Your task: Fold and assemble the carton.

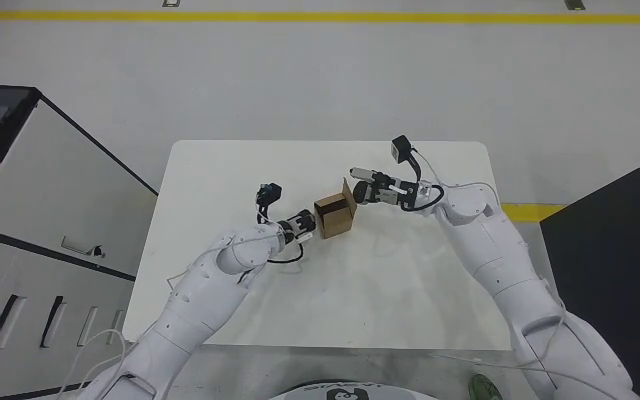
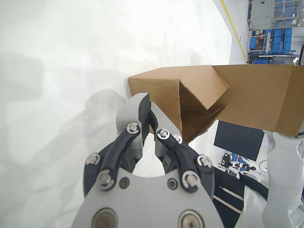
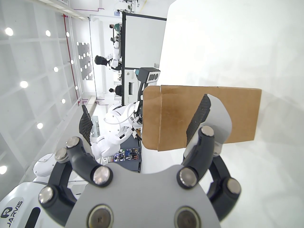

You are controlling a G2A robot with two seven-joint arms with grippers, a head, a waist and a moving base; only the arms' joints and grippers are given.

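Top view: carton [image 1: 335,215] stands on the table [image 1: 420,290], half built, mouth open, one flap raised. Left gripper [image 1: 306,225] is right at one side of the carton and right gripper [image 1: 362,188] is at the opposite side by the raised flap. Likely a two-sided brace so the box can't slide while the flaps get worked.

Left wrist view: left gripper [image 2: 148,110] has its fingers pressed together with nothing visible between them, tips at the carton [image 2: 249,96] outer wall near a corner. Looks like a push or a stop, not a grasp. The inner flaps are partly folded in.

Right wrist view: right gripper [image 3: 142,122] is spread wide. One finger [image 3: 201,117] is in front of the carton [image 3: 237,115] panel and the other is past the flap edge, nothing clamped. Probably lined up to pinch or press that flap.
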